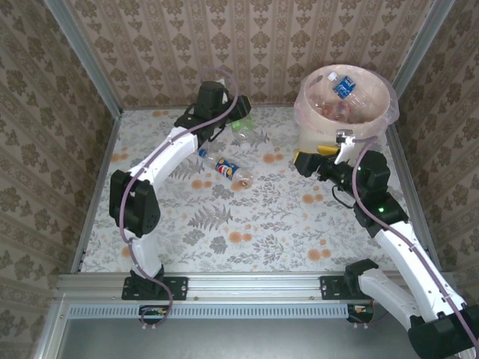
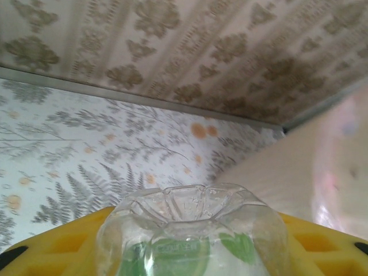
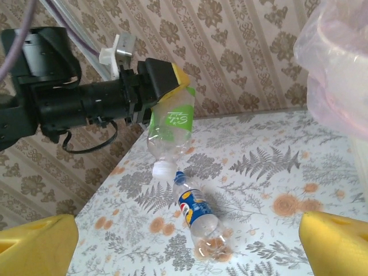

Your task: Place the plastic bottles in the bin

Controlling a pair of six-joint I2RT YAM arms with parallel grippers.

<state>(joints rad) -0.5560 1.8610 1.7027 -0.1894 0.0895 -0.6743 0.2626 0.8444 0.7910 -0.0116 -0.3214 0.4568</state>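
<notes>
Green-labelled bottle clamped in left gripper, above table near back edge; right gripper wide apart, empty, just beside bin; blue-labelled bottle lying mid-table, bare surface around.

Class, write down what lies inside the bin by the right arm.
Inside the bin lie several plastic bottles, with a blue-labelled bottle on top. Whatever lies beneath them, and the bin's bottom, is covered.

Overhead camera looks down, the bin at far right. Left wrist camera, tight on a green-labelled bottle, faces the bin; right wrist camera, beside the bin, views the same bottle.
</notes>
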